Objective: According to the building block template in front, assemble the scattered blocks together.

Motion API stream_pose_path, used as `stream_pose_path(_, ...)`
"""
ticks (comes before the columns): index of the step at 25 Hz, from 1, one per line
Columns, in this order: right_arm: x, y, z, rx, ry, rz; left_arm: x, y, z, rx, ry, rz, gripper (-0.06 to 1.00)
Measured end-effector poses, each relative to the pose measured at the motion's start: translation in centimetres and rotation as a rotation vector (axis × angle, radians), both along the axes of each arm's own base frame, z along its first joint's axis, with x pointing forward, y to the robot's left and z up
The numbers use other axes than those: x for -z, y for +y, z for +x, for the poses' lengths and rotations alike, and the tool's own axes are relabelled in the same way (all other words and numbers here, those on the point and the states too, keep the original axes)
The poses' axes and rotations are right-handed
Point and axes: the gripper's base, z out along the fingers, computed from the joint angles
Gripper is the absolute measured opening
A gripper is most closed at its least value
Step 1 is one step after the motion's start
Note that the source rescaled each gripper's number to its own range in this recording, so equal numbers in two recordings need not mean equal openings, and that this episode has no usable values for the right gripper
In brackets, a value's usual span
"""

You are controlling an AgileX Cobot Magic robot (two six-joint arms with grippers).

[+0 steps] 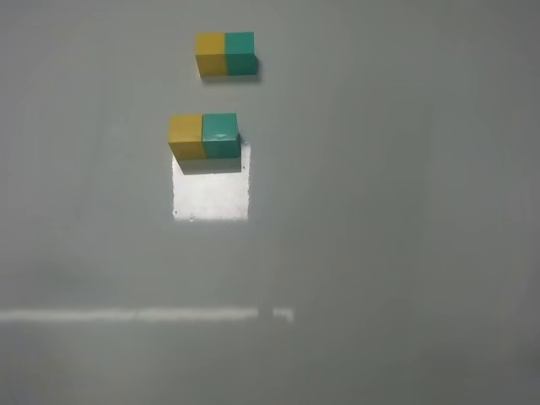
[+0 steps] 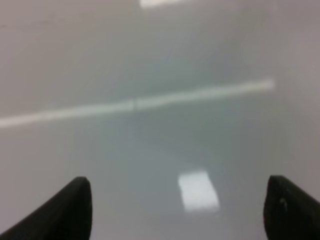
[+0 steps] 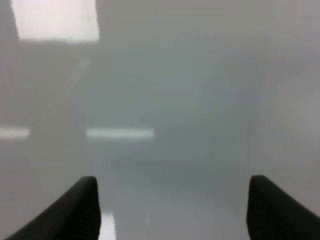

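In the exterior high view the building block template (image 1: 225,54) lies at the back: a yellow cube and a teal-green cube joined, yellow on the left. Nearer stand the scattered blocks, the yellow cube (image 1: 186,137) and the teal-green cube (image 1: 220,134), touching side by side with yellow on the left. Neither arm shows in this view. My left gripper (image 2: 177,210) is open over bare table, with nothing between its fingertips (image 2: 70,207). My right gripper (image 3: 172,207) is open and empty too, its fingertips (image 3: 75,207) wide apart. No block shows in either wrist view.
The grey table (image 1: 380,211) carries a bright square light reflection (image 1: 211,190) just in front of the near pair and a pale reflected strip (image 1: 143,315) across the front.
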Motion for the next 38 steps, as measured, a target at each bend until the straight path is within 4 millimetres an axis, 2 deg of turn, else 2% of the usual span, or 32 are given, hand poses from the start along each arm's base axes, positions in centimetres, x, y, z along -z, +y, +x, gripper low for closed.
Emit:
stream_pose_path(3, 0.0, 0.0, 0.0, 0.0, 0.0, 0.0, 1.1, -0.1, -0.1, 0.074, 0.013, -0.101, 0.8)
stream_pose_path(7, 0.0, 0.0, 0.0, 0.0, 0.0, 0.0, 1.9, 0.9, -0.1, 0.103, 0.047, -0.162, 0.8)
stream_pose_path(14, 0.0, 0.0, 0.0, 0.0, 0.0, 0.0, 2.2, 1.9, 0.2, 0.073, 0.044, -0.117, 0.77)
stream_pose_path(19, 0.0, 0.0, 0.0, 0.0, 0.0, 0.0, 4.0, 1.9, 1.1, 0.064, 0.103, -0.118, 0.75)
stream_pose_path(38, 0.0, 0.0, 0.0, 0.0, 0.0, 0.0, 4.0, 2.0, 0.8, 0.058, 0.049, -0.099, 0.72)
